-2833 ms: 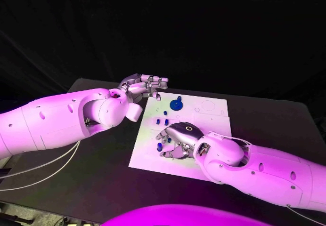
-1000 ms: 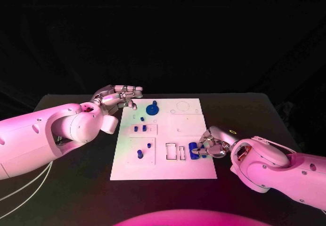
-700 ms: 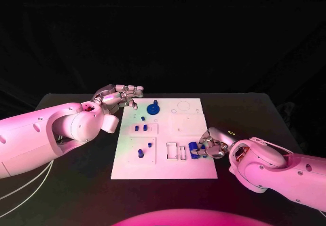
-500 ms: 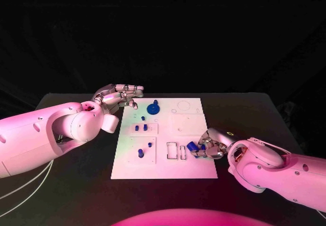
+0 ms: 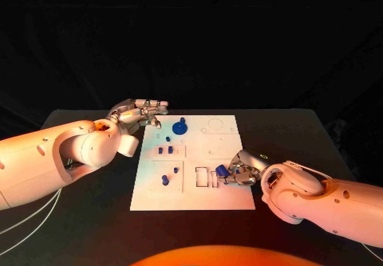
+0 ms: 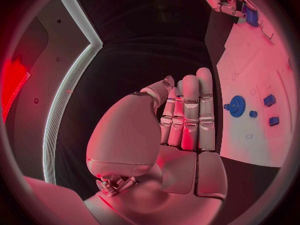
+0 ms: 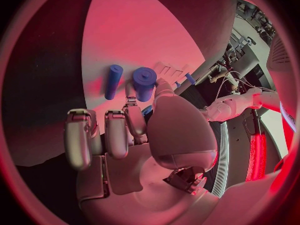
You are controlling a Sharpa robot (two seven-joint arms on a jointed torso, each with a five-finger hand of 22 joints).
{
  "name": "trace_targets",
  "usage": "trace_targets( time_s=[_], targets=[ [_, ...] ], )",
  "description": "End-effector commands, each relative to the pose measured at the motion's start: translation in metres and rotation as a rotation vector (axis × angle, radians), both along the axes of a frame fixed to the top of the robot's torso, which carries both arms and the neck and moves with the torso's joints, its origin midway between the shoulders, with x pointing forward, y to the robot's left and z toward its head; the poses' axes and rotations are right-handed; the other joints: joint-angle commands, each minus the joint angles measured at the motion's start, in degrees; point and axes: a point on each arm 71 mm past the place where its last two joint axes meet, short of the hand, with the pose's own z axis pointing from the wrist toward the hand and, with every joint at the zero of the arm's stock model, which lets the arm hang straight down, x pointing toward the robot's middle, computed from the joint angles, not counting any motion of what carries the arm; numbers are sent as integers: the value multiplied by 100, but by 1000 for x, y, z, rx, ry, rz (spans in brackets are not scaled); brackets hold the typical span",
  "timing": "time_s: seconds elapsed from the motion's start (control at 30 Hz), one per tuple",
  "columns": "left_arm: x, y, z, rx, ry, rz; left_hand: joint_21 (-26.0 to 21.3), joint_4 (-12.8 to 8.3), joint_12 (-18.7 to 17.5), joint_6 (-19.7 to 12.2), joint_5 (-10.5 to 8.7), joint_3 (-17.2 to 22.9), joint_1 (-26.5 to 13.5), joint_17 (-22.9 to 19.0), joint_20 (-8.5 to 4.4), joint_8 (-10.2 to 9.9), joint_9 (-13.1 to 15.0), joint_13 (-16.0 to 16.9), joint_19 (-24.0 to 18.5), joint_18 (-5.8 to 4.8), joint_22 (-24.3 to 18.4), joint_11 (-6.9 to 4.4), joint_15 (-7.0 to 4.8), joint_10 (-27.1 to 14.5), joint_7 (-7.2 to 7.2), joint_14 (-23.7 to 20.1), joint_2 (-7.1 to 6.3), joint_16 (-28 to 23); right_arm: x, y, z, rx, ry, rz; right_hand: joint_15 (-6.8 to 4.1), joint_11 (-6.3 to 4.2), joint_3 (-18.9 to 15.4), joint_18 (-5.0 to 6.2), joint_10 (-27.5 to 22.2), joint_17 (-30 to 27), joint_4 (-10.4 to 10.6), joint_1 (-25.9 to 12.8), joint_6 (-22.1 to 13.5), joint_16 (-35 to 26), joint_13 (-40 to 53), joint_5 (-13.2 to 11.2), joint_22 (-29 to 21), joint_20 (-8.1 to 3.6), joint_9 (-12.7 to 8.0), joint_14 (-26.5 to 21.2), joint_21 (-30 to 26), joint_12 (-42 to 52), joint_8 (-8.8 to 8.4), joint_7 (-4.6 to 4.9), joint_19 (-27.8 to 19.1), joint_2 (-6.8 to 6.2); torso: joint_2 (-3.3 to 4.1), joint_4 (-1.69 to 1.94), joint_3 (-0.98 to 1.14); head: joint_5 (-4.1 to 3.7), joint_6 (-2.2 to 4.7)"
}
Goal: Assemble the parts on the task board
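The white task board [image 5: 227, 145] lies in the middle of the black table. My right hand [image 5: 242, 171] rests over its near right part and pinches a short blue cylinder [image 5: 221, 170] between thumb and a finger, beside two rectangular slots [image 5: 201, 177]. In the right wrist view the cylinder [image 7: 144, 80] stands on end at the fingertips, and a second blue peg [image 7: 113, 81] stands upright on the board beside it. My left hand [image 5: 142, 113] hovers off the board's far left corner, fingers stretched out and holding nothing [image 6: 187, 115].
A blue gear [image 5: 180, 128] stands at the board's far middle. Two small blue pieces [image 5: 164, 150] sit left of centre, and a blue peg [image 5: 165, 179] stands nearer on the left. Bare black table [image 5: 96, 194] surrounds the board.
My right hand has shifted a little left and away from me with the blue cylinder, closer to the slots. The left hand has stayed still.
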Motion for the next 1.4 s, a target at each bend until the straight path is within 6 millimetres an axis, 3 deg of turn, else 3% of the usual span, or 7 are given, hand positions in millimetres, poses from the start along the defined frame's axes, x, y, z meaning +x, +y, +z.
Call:
trace_targets(
  time_s=[0.03,0.53,0.73,0.93,1.07,1.4],
  targets=[
    [-1,-3,1,-13,-2,-23,-27,-9,27,-38,-4,-36,-65,-5,17,28,-5,-9,32,76,-5,-8,0,-32,-13,-40,-6,-11,-3,-2,-5,-9,4,-19,-52,-19,-19,-96,78,298,-15,94,29,21,73,113,1352,-47,58,363,26,75,36,-51,394,126,-2,-6,2,19,6],
    [-1,-4,1,-14,0,-28,-27,-9,27,-38,-4,-36,-65,-5,17,28,-5,-9,32,76,-5,-8,0,-32,-13,-40,-6,-11,-13,8,28,162,-77,-46,-113,-91,-51,-122,197,389,-15,289,111,77,247,618,1386,-105,220,383,154,181,161,-129,440,316,-4,2,1,11,67],
    [-1,-5,1,-15,0,-31,-27,-9,27,-38,-4,-36,-65,-5,17,28,-5,-9,32,76,-5,-8,0,-32,-13,-40,-6,-11,-14,21,26,159,8,-11,-113,-88,-81,-111,159,369,14,245,94,67,188,674,1371,-109,240,378,102,107,162,-122,420,356,0,-4,0,18,80],
    [-1,-8,1,-18,0,-40,-27,-9,27,-38,-4,-36,-65,-5,17,28,-5,-9,32,76,-5,-8,0,-32,-13,-40,-6,-11,-14,35,19,151,88,31,-107,-80,-123,-105,144,355,23,153,78,58,168,643,1363,-107,259,374,73,69,161,-114,408,411,4,-5,1,43,74],
    [-1,-8,1,-18,1,-40,-27,-9,27,-38,-4,-36,-65,-5,17,28,-5,-9,32,76,-5,-8,0,-32,-13,-40,-6,-11,-13,41,17,149,112,41,-111,-88,-250,-107,163,358,28,-128,104,60,189,323,1365,-105,316,374,83,61,196,-131,410,540,3,-3,-5,54,69],
    [-1,-8,1,-17,1,-39,-27,-9,27,-38,-4,-36,-65,-5,17,28,-5,-9,32,76,-5,-8,0,-32,-13,-40,-6,-11,-7,46,11,138,134,39,-131,-117,-371,-106,189,365,25,-306,169,64,224,235,1364,-119,392,376,82,66,272,-168,409,606,7,-5,0,78,53]
  ],
)
